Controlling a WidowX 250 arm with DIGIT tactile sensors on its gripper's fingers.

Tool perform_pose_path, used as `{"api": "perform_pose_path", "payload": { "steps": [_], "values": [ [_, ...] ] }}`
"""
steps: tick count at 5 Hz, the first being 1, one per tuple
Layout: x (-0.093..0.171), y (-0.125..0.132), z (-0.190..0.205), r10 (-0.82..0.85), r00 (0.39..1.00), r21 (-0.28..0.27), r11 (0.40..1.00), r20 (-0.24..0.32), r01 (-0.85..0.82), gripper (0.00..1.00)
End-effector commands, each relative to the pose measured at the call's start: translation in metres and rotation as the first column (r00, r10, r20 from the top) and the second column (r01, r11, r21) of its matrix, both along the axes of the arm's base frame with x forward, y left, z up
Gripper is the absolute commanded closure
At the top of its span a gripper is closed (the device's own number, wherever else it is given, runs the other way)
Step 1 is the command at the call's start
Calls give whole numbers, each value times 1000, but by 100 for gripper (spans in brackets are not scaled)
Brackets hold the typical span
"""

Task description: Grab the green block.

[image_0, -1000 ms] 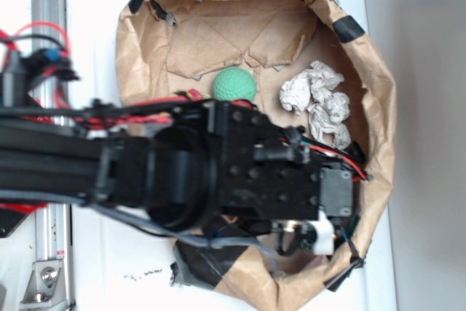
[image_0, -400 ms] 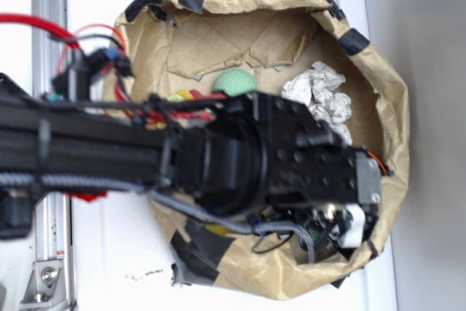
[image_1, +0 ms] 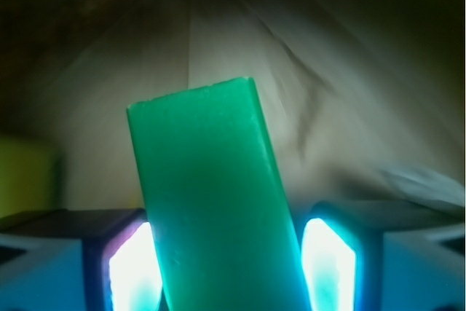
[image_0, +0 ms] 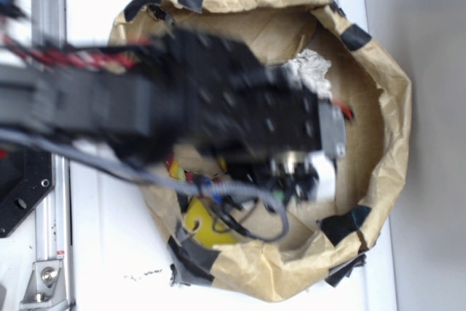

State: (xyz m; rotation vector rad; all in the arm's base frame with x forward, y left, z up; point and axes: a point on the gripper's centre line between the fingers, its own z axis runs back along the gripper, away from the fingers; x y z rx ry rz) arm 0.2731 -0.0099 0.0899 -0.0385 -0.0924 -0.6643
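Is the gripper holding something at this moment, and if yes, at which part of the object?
The green block stands between the fingers of the gripper, at its lower end. Bright finger pads show against it on both sides, so it appears to be held.

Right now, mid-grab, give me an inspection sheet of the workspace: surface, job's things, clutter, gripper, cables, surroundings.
Surface: white tabletop carrying a crumpled brown paper bag.
Job's things: flat green block standing between the fingers.
Clutter: crumpled white paper wad; yellow object on the bag floor.
Gripper: black gripper, fingers either side of the block, apparently holding it.
Cables: grey cable looping under the arm.
Surroundings: metal rail at left.
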Motion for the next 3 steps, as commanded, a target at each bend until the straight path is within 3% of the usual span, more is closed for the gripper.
{"api": "perform_pose_path", "payload": {
  "steps": [1, 2, 3],
  "values": [
    [-16, 16, 78, 490, 872, -67, 870, -3, -489, 100],
    [-24, 12, 86, 687, 727, -93, 723, -1, -684, 100],
    [-28, 9, 84, 682, 731, -50, 730, 13, -681, 100]
  ]
}}
